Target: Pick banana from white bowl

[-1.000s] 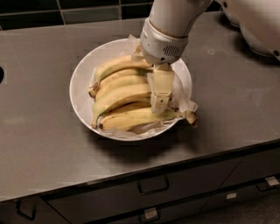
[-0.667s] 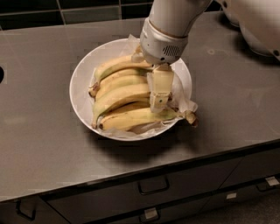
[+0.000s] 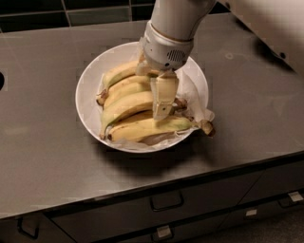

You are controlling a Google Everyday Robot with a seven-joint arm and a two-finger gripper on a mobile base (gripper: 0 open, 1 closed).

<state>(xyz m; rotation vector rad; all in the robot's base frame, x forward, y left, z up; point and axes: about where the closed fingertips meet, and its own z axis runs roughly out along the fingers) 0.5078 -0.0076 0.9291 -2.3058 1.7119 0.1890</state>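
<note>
The white bowl (image 3: 88,95) sits on the dark counter, lined with crinkled white paper, and holds several bananas side by side. The banana (image 3: 124,108), the thickest one, is pale yellow with a greenish left end and lies second from the front. A slimmer banana (image 3: 142,129) with a dark-brown stem stub (image 3: 207,127) lies in front of it. Shorter yellow bananas (image 3: 118,73) lie behind. My gripper (image 3: 160,113) hangs down into the bowl from the white arm and its tip is at the right part of the thick banana, hiding that part.
The counter's front edge (image 3: 152,182) runs below the bowl, with drawers and handles (image 3: 166,201) underneath. Dark tiles (image 3: 71,14) line the back wall. A white part of the robot (image 3: 270,23) fills the upper right corner.
My gripper has shifted slightly left over the bananas. The bowl and the bananas have not moved.
</note>
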